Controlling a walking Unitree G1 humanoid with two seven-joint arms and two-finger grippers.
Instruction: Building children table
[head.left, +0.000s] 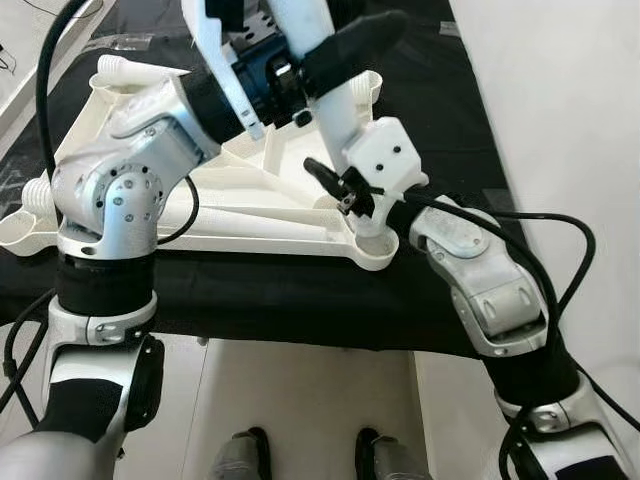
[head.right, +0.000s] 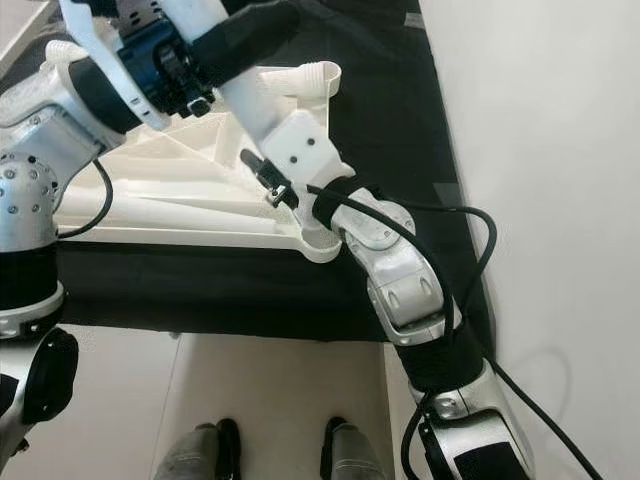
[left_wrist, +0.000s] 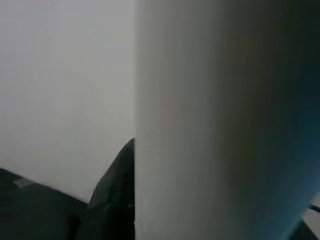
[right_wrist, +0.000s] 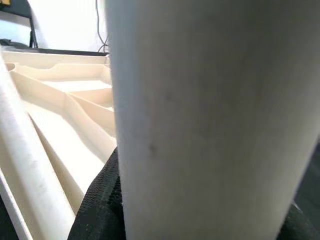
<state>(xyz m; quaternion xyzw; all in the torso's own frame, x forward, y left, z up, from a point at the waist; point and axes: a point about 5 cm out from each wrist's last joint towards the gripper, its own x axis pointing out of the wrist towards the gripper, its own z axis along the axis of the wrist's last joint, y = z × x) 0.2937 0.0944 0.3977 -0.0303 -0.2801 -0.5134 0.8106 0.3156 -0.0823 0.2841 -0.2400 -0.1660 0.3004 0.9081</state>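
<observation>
A white plastic table top (head.left: 250, 215) lies upside down on a black cloth (head.left: 300, 300). Its underside shows raised ribs and round sockets at the corners. The plastic looks smooth and a little shiny. The cloth looks soft and dull.

A white round leg (head.left: 330, 100) stands up from the table top, near the corner socket (head.left: 372, 245) closest to the robot's right side. The leg is a smooth tube, like a fat pipe.

Both claws are at this leg. The right claw (head.right: 262, 168) sits low on the leg, just above the socket. In the right wrist view the leg (right_wrist: 210, 120) is very close, with a black finger (right_wrist: 97, 210) beside it. The claw looks pressed on the leg, but I cannot tell for sure if it is clamped.

The left claw (head.left: 300, 85) reaches across higher up on the leg. A black finger (head.left: 355, 45) lies against the tube. In the left wrist view the leg (left_wrist: 225, 120) is right in front. I cannot tell if this claw is clamped either.

A pale wall (head.left: 560, 100) stands on the right. Two grey feet (head.left: 310, 455) stand on the pale floor (head.left: 300, 400).
</observation>
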